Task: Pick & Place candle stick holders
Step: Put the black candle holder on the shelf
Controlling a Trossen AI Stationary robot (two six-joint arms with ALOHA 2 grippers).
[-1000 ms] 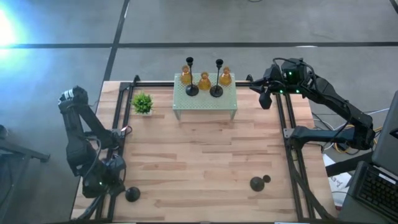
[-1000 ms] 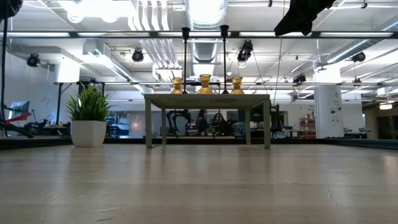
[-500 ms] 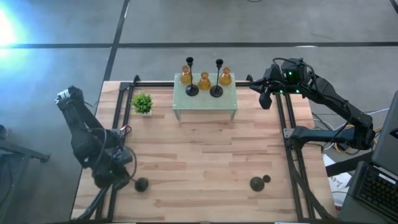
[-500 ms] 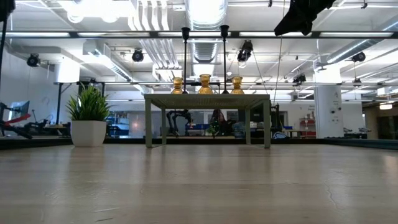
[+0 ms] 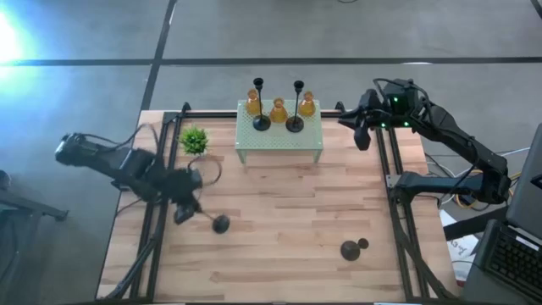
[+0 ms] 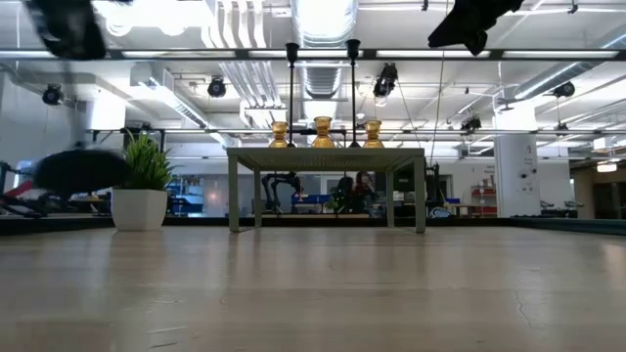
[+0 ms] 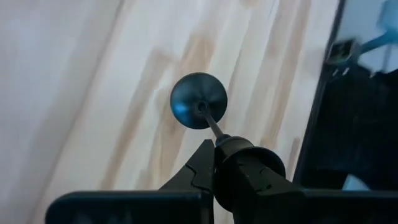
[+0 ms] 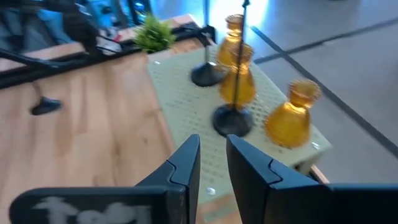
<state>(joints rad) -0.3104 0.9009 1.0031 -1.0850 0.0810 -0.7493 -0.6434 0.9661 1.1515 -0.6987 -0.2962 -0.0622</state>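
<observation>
My left gripper [image 5: 183,212] is shut on a slim black candle stick holder [image 5: 218,224], over the table's left half; its round base [image 7: 199,109] sticks out ahead of the fingers. On the mint-green stand [image 5: 279,140] at the far middle stand two black holders [image 5: 261,122] [image 5: 294,124] and three amber ones [image 5: 279,110]. Another black holder [image 5: 349,249] is on the table at the near right. My right gripper [image 5: 360,135] hovers beside the stand's right end, open with a narrow gap [image 8: 212,149] and nothing in it. My left gripper has the black holder by its cup end [image 7: 222,143], pinched between the two fingers. The thin stem [image 7: 211,127] runs on along the fingers, away from them, to the base. The holder is lifted clear of the table, slanting rather than upright.
A small green potted plant [image 5: 194,140] stands left of the stand, close to my left arm [image 5: 127,165]. Black frame rails [image 5: 396,182] run along the table's left and right sides. Bare wood [image 5: 279,212] lies between the stand and the near edge.
My left gripper has swung from the near left corner toward the far edge and the table's middle, and up. The black holder has gone with it, off the table, base leading toward the right.
</observation>
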